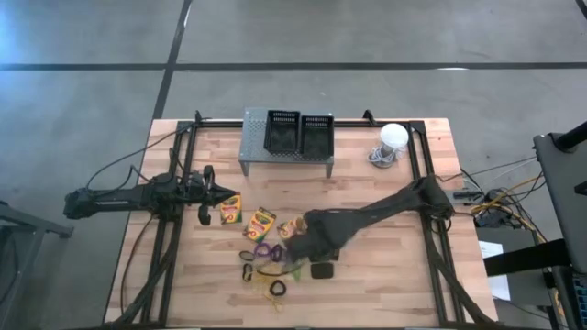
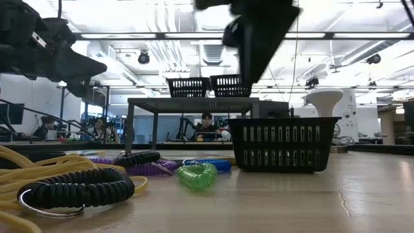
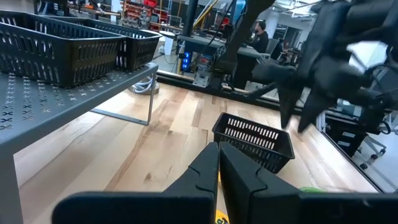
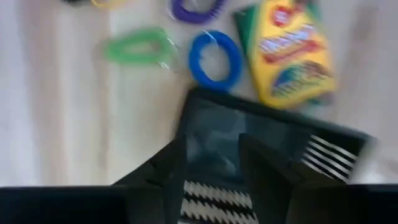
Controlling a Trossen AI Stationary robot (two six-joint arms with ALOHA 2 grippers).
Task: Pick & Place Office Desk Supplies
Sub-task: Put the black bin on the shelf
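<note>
Black mesh basket (image 4: 261, 155) beneath parted right tool (image 4: 211, 168).

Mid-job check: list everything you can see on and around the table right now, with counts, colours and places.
mesh baskets: three, black; two on the stand, one on the table below the right gripper
crayon boxes: three, yellow-green; in a row at mid-table
coil loops: purple, blue, green, at least two black; near edge, beside the table basket
bands: yellow, thin, count unclear; among the loops
stand: one, grey perforated; far edge
dome-shaped object: one, white; right of the stand
table: one, light wood
people: several, in the room behind
left gripper: shut, empty, left of the crayon boxes
right gripper: open, above the table basket
</note>
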